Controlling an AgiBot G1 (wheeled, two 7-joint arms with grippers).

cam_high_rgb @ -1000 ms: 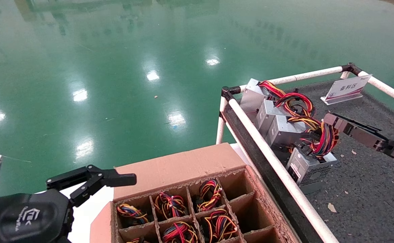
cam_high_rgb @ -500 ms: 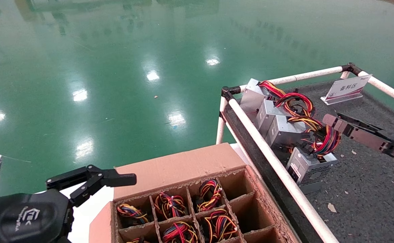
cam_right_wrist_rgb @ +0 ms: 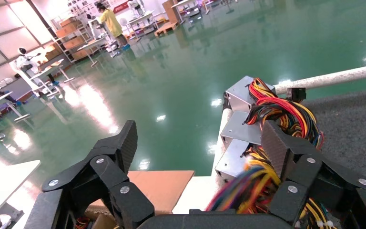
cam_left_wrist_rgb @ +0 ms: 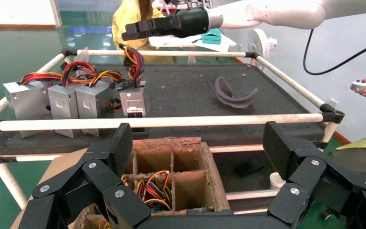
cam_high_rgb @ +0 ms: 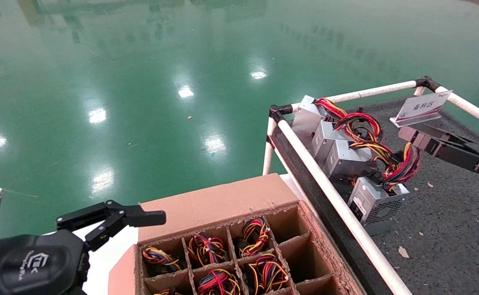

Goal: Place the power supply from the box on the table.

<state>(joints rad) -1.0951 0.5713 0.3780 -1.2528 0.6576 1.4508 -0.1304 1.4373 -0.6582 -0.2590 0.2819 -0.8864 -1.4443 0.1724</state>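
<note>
Rising from a second ago, your right gripper [cam_high_rgb: 408,138] now hangs higher and farther back over the table [cam_high_rgb: 448,229], and the wire bundle [cam_high_rgb: 403,166] stretches up after it. Below sits the power supply [cam_high_rgb: 374,200]: a small silver box with a honeycomb-perforated side and a white label on its end, resting on the dark felt just inside the table's white front rail, last in a row with three other silver units [cam_high_rgb: 325,141] that runs back toward the rail's black corner joint. Its red, yellow, orange, blue and green wires rise from its top to your right gripper. In the right wrist view you see the fingers [cam_right_wrist_rgb: 279,145] spread wide, with the blurred wires passing against one of them; you cannot tell whether any wire is truly caught. Your left gripper [cam_high_rgb: 141,217] is parked high beside the box [cam_high_rgb: 219,205], jaws wide apart and holding nothing. That brown carton stands off the table's front edge, its rough cardboard cells holding more coloured wires. A white sign card [cam_high_rgb: 422,107] stands near the table's far rail.
</note>
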